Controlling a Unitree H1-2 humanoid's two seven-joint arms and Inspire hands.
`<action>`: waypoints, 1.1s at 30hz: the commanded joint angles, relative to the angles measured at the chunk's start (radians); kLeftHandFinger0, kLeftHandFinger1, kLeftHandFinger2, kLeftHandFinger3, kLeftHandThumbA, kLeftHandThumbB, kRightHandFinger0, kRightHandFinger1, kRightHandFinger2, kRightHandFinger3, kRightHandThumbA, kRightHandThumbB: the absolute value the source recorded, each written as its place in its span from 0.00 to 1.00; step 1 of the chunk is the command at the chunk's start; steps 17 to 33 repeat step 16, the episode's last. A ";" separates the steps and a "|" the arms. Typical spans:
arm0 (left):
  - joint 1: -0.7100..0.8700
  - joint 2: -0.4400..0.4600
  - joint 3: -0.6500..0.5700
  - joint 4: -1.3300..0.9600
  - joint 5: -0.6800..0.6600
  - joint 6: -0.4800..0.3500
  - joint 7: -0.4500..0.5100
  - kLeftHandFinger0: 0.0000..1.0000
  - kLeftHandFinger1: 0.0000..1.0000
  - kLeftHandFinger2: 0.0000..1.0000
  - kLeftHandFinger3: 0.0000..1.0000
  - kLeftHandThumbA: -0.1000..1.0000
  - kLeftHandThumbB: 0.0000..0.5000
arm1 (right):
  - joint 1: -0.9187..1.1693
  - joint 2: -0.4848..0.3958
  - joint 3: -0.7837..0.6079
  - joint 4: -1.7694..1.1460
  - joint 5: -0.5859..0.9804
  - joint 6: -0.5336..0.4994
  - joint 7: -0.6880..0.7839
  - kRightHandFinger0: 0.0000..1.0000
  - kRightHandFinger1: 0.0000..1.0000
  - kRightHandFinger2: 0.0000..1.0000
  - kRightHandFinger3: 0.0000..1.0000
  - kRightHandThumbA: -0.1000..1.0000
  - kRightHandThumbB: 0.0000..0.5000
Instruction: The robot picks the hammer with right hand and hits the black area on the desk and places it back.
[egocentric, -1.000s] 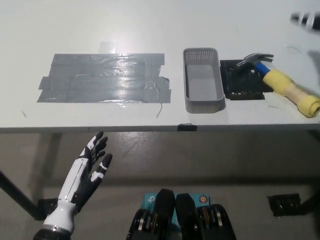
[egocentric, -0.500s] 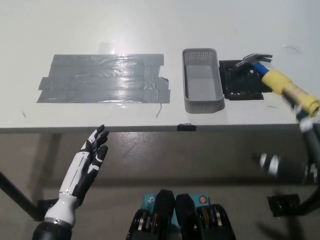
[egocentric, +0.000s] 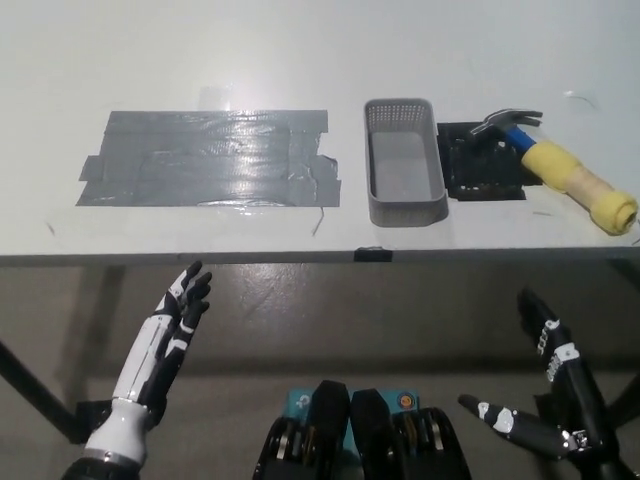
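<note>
Right hand (egocentric: 555, 385), black, hangs below the desk edge at the lower right with fingers spread and nothing in it; the white left hand (egocentric: 170, 345) rests low at the left, also spread and empty. On the desk (egocentric: 300, 60) the hammer (egocentric: 565, 175) lies at the right, its metal head over the black area (egocentric: 483, 162), just beside the grey basket (egocentric: 405, 175), its yellow handle pointing toward the desk's right edge. It looks head-heavy and rigid, and the padded grip should give friction, so taking it mid-handle on the yellow part seems best.
</note>
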 joint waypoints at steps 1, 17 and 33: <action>-0.016 0.003 0.009 -0.024 -0.032 -0.026 -0.014 1.00 1.00 1.00 1.00 0.95 0.00 | -0.023 0.001 -0.009 0.036 0.056 -0.087 0.010 1.00 1.00 1.00 1.00 1.00 0.68; -0.018 -0.006 0.007 -0.020 -0.006 -0.053 0.008 1.00 1.00 1.00 1.00 1.00 0.00 | -0.032 0.012 -0.005 0.045 0.071 -0.130 0.008 1.00 1.00 1.00 1.00 1.00 0.61; -0.018 -0.006 0.007 -0.020 -0.006 -0.053 0.008 1.00 1.00 1.00 1.00 1.00 0.00 | -0.032 0.012 -0.005 0.045 0.071 -0.130 0.008 1.00 1.00 1.00 1.00 1.00 0.61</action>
